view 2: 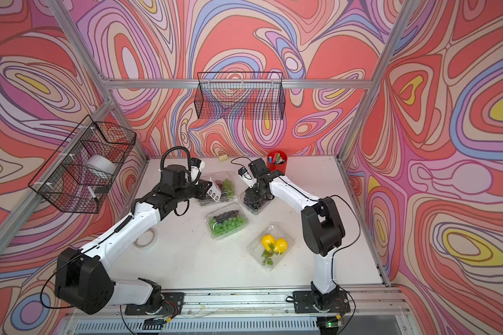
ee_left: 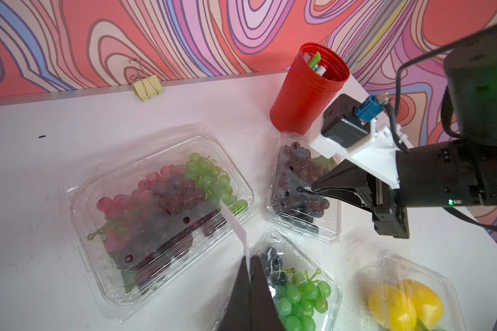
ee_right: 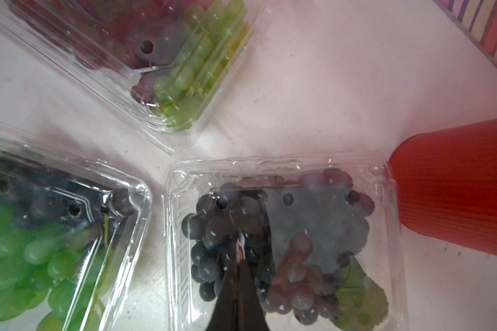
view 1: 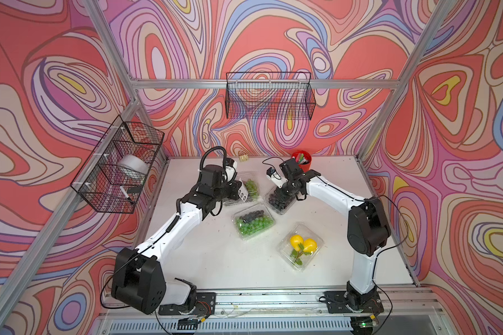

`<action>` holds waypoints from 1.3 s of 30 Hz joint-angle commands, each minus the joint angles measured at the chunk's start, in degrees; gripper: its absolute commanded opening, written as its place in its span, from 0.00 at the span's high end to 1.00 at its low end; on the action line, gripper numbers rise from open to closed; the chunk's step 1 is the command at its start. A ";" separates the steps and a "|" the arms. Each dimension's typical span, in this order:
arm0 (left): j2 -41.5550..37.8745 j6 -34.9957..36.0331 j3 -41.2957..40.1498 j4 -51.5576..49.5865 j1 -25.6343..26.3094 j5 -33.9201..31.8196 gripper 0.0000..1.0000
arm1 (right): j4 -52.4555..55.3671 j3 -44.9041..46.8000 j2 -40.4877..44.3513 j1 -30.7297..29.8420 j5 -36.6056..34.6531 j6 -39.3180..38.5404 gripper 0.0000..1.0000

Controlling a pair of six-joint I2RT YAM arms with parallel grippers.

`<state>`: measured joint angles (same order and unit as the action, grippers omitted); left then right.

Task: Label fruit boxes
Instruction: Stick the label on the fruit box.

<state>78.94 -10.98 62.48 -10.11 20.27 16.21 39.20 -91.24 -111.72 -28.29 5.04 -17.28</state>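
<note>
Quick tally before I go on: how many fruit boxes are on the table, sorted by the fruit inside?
Clear plastic clamshell boxes of grapes: 3
Clear plastic clamshell box of yellow lemons: 1
Total: 4

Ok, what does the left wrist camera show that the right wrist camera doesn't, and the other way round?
Only the left wrist view: the yellow binder clip, the lemon box, the pens inside the red cup, and the left gripper shut on the white sticker sheet. Only the right wrist view: no new object, just a close look at the right gripper shut on a small sticker over the dark grape box. Both: the red-green grape box, the green-and-dark grape box, the dark grape box, the red cup and the right gripper.
</note>
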 commanded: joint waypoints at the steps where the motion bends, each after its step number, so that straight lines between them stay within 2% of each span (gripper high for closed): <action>1: 0.43 -0.36 0.01 -0.70 -0.39 -0.65 1.00 | 0.23 -1.66 -1.11 0.17 1.15 -0.17 1.00; 20: -1.37 0.24 -1.52 -0.79 -0.69 -1.50 1.00 | -1.55 0.03 -3.72 0.13 6.84 2.96 1.00; 24: -1.54 0.52 -1.64 -1.03 -0.80 -1.64 1.00 | -1.01 -0.12 -4.21 1.01 10.46 4.73 1.00; 39: -1.86 1.18 -2.12 -1.23 -0.86 -1.97 1.00 | 0.42 -0.67 -6.40 2.81 17.41 6.82 0.92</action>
<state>78.63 -10.52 61.19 -10.59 19.81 14.92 38.24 -91.70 -116.31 -25.71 20.21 -11.03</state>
